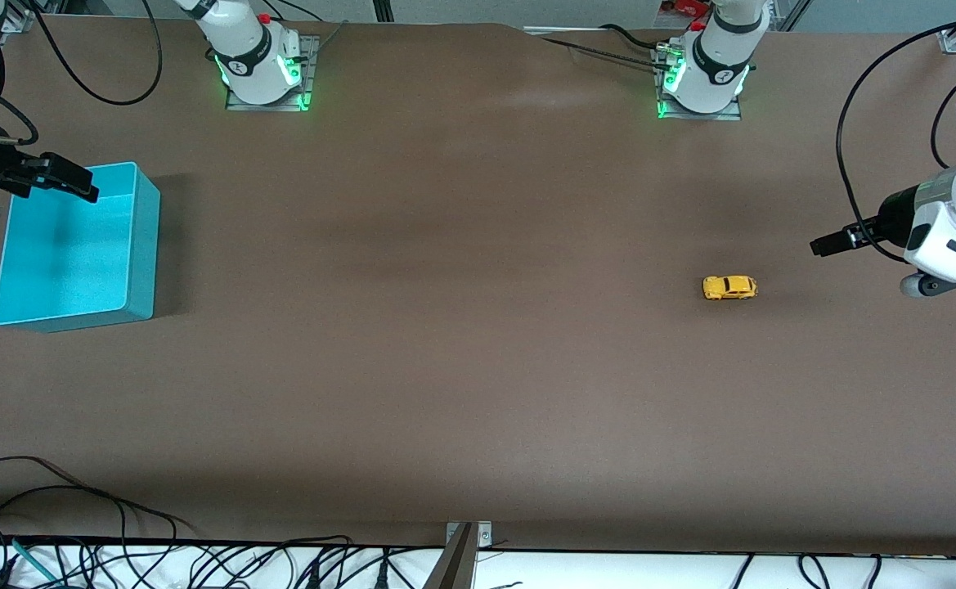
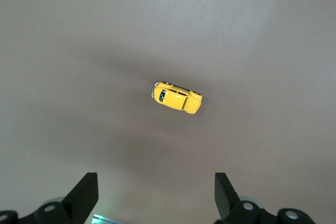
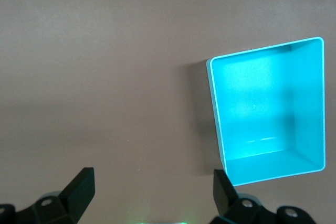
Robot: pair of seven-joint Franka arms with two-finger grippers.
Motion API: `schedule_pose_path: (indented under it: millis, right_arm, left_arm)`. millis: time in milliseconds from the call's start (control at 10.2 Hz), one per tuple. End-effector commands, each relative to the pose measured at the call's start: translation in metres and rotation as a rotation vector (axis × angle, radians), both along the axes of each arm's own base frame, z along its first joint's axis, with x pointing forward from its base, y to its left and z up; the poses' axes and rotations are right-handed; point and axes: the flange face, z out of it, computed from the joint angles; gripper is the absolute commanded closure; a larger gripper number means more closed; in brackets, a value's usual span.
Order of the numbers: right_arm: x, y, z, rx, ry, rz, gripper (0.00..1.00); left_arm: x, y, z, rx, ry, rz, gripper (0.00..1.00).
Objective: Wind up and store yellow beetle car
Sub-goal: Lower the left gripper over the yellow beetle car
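Yellow beetle car (image 1: 729, 287) sits alone on the tabletop (image 1: 461, 327), at about eight o'clock from the left pincer (image 1: 821, 245), whose fingers spread empty for the approach. Right pincer (image 1: 85, 193) waits open above the turquoise bin (image 1: 141, 245), likely its store.

No legible text, labels, brand names, numbers or signs in any of the three views. Round dark emblems show on the white arm bases at the top of the front view, but their marks cannot be read.
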Motion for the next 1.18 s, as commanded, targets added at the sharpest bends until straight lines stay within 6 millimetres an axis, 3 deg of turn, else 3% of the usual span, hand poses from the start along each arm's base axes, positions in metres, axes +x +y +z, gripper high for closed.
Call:
schedule_pose_path:
  millis: [0,196,589,1080]
  right_arm:
    - [0.003,-0.001,0.005,-0.003,-0.003,0.002,0.00]
    - [0.003,-0.001,0.005,-0.003,-0.003,-0.002,0.00]
    - [0.003,-0.001,0.005,-0.004,-0.001,-0.005,0.00]
    - [0.003,-0.001,0.006,-0.004,-0.003,-0.005,0.00]
  left_arm:
    - [-0.005,-0.004,-0.021,0.035,-0.003,0.233,0.02]
    - [-0.007,-0.005,-0.042,0.097,-0.010,0.488,0.02]
    - [-0.023,-0.016,-0.132,0.139,-0.082,0.909,0.02]
    - [-0.023,-0.034,-0.230,0.249,-0.118,1.117,0.00]
